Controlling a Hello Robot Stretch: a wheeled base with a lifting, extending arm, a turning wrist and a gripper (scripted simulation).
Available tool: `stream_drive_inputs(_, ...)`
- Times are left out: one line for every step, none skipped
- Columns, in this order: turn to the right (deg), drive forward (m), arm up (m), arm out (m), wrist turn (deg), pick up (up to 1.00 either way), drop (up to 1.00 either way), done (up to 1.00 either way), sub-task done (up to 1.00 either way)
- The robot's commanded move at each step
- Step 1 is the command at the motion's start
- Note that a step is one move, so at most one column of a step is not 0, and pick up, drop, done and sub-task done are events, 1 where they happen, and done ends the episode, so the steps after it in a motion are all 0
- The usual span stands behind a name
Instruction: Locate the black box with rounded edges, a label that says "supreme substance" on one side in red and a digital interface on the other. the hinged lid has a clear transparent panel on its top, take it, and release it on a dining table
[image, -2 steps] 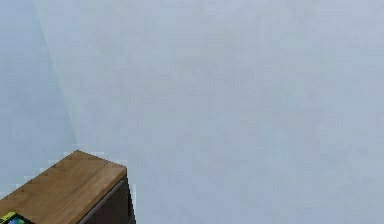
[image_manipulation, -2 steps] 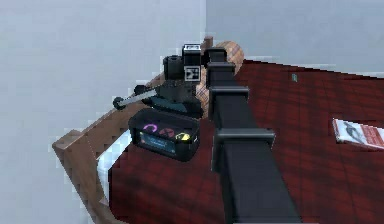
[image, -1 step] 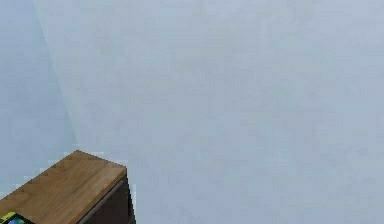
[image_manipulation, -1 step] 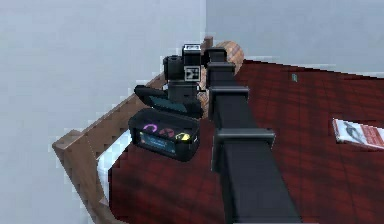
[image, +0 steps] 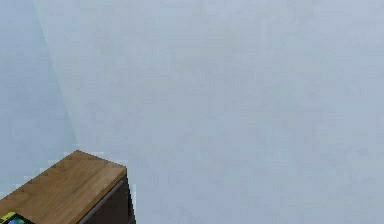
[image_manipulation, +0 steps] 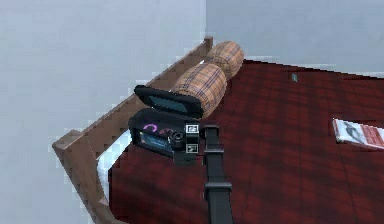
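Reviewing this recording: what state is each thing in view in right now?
black box, lid hinged up, by the pillow on the bed.
end effector, at the box; cannot tell whether it holds anything.
plaid pillow, lying along the bed's wooden frame.
magazine, lying flat on the bedcover.

Bed (image_manipulation: 78, 148), wooden frame, dark red plaid cover (image_manipulation: 280, 120); plaid bolster (image_manipulation: 212, 72) at head; magazine (image_manipulation: 358, 132) on cover; wooden tabletop (image: 68, 185).
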Motion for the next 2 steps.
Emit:
stream_drive_inputs(0.0, 0.0, 0.0, 0.0, 0.0, 1.0, 0.0, 0.0, 0.0)
stream_drive_inputs(0.0, 0.0, 0.1, 0.0, 0.0, 0.0, 0.0, 0.0, 0.0)
